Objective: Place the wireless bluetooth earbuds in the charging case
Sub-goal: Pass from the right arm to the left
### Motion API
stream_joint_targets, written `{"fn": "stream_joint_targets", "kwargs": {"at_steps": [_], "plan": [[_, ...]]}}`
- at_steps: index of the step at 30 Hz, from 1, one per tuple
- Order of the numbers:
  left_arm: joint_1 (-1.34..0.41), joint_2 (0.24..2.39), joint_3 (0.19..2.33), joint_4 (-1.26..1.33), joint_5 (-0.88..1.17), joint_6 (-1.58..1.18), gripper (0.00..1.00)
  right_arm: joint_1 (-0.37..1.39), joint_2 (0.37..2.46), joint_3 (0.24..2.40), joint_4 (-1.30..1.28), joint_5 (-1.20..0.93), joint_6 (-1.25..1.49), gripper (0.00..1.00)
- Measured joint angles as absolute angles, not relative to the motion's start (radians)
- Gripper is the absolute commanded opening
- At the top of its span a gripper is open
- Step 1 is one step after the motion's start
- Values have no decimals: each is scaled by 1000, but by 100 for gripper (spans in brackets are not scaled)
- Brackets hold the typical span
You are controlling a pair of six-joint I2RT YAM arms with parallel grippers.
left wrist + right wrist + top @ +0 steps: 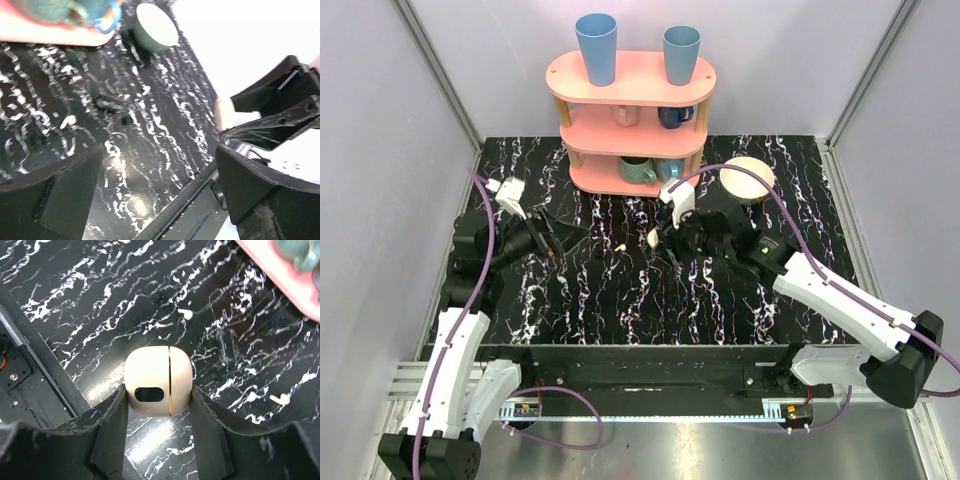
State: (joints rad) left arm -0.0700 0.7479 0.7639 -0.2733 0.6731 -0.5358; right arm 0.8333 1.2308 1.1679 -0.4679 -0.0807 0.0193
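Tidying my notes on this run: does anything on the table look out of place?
The earbuds lie scattered apart on the table, outside the charging case, which looks closed and is gripped by the right claw.

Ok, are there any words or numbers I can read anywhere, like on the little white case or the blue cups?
No text can be read anywhere in these pictures.
charging case: plain, only a dark oval spot and a thin gold seam, no letters.
blue cups: plain, no print.
small board on the front rail: any marking is too small to read.
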Motion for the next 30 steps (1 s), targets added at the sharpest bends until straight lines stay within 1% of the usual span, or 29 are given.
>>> {"fn": "stream_joint_targets", "kwargs": {"at_steps": [4,8,10,15,19,27,30], "plan": [[-98,775,823,-224,774,-564,99,889,1208,1172,-439,-79,-72,11],[-166,801,855,-219,812,-566,99,968,1208,1172,-427,-47,-187,8],[-215,822,873,-237,811,-553,99,1007,1208,1168,-408,-14,-249,6],[-314,863,884,-298,793,-511,99,1071,1200,1099,-306,88,-396,6],[-353,873,884,-324,777,-493,99,1101,1199,1053,-257,140,-475,6],[-408,905,884,-329,729,-478,93,1107,1200,1048,-176,186,-527,6],[-429,928,884,-330,701,-479,92,1110,1200,1048,-160,191,-528,6]]}}
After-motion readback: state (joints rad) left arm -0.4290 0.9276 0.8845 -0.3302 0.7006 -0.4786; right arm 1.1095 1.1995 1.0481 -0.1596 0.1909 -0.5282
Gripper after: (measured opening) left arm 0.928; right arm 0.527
